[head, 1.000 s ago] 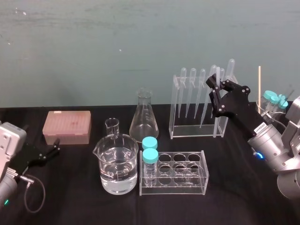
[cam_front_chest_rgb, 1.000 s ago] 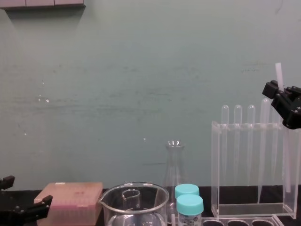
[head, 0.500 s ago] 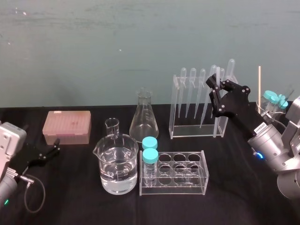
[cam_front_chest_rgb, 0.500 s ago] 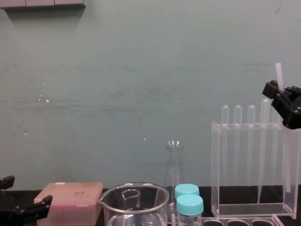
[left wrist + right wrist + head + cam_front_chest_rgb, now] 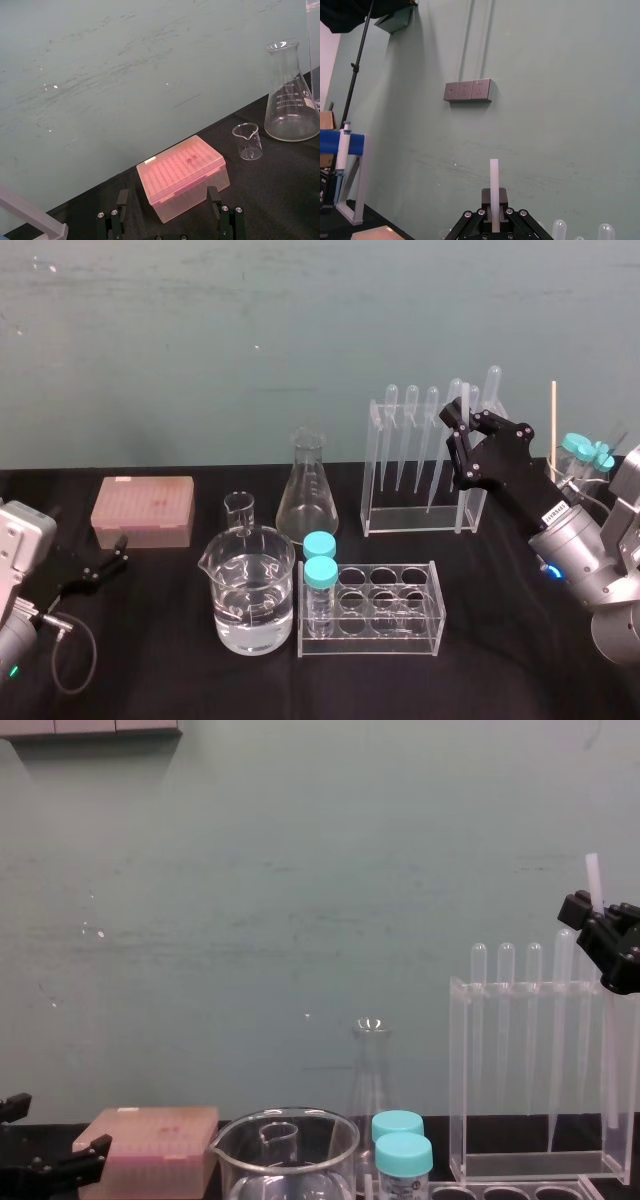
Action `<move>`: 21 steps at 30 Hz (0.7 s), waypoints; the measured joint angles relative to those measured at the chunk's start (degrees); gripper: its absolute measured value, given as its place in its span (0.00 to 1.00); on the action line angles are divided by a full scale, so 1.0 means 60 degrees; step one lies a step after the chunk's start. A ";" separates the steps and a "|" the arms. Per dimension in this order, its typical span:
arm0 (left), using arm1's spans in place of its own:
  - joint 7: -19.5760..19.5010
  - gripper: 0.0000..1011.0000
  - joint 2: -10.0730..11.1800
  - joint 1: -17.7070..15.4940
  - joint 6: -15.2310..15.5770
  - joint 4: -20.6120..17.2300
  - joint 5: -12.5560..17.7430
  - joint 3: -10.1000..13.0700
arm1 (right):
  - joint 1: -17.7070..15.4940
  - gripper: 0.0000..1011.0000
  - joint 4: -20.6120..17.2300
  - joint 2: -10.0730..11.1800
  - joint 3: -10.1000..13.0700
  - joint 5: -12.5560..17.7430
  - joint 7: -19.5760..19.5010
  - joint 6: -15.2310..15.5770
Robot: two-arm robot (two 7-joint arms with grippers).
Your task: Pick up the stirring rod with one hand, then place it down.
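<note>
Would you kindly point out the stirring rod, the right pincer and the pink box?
stirring rod (image 5: 493,175), right wrist view, its upper end.
right pincer (image 5: 462,422), head view, between its fingertips.
pink box (image 5: 182,172), left wrist view, its lid.

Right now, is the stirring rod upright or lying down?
Upright: the right gripper holds the stirring rod near vertical, top poking above it, beside the pipette rack. Left gripper parked by the pink box.

My right gripper (image 5: 457,420) pinches stirring rod (image 5: 464,495) at right end of clear rack (image 5: 372,475); pipettes (image 5: 410,440) crowd just beside. Flask (image 5: 303,495) stands left of rack. Tube rack (image 5: 435,612), big beaker (image 5: 250,585) block front middle. Bare table (image 5: 510,660) front right: room there. My left gripper (image 5: 118,552), fingers apart, sits low at left; pink box (image 5: 143,510) blocks way just past it.
</note>
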 joint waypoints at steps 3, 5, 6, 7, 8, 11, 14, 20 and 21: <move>0.0000 0.99 0.0000 0.0000 0.0000 0.0000 0.0001 0.0000 | -0.0001 0.07 0.0000 0.0000 0.0000 0.0000 0.0001 0.0000; 0.0000 0.99 0.0000 0.0000 0.0000 0.0000 0.0001 0.0000 | 0.0000 0.07 0.0000 0.0000 0.0000 0.0000 0.0000 0.0000; 0.0000 0.99 0.0000 0.0000 0.0001 0.0000 0.0000 0.0000 | 0.0000 0.07 0.0000 0.0000 0.0000 0.0000 0.0001 0.0000; 0.0000 0.99 0.0000 0.0000 0.0000 0.0000 0.0000 0.0000 | 0.0000 0.07 0.0000 0.0000 0.0000 0.0000 0.0001 0.0000; 0.0000 0.99 0.0000 0.0000 0.0000 0.0000 0.0001 0.0000 | -0.0001 0.07 0.0000 0.0000 0.0000 -0.0001 0.0000 0.0000; 0.0000 0.99 0.0000 0.0000 0.0000 0.0000 0.0001 0.0000 | 0.0000 0.07 0.0000 0.0000 0.0000 0.0000 0.0001 0.0000; 0.0000 0.99 0.0000 0.0000 0.0000 0.0000 0.0001 0.0000 | 0.0000 0.07 0.0000 0.0000 0.0000 0.0000 0.0001 0.0000; 0.0000 0.99 0.0000 0.0000 0.0001 0.0000 0.0001 0.0000 | 0.0000 0.06 0.0000 0.0000 0.0000 0.0000 0.0001 0.0001; 0.0000 0.99 0.0000 0.0000 0.0000 0.0000 0.0000 0.0000 | 0.0000 0.07 0.0000 0.0000 0.0000 0.0000 0.0001 0.0000</move>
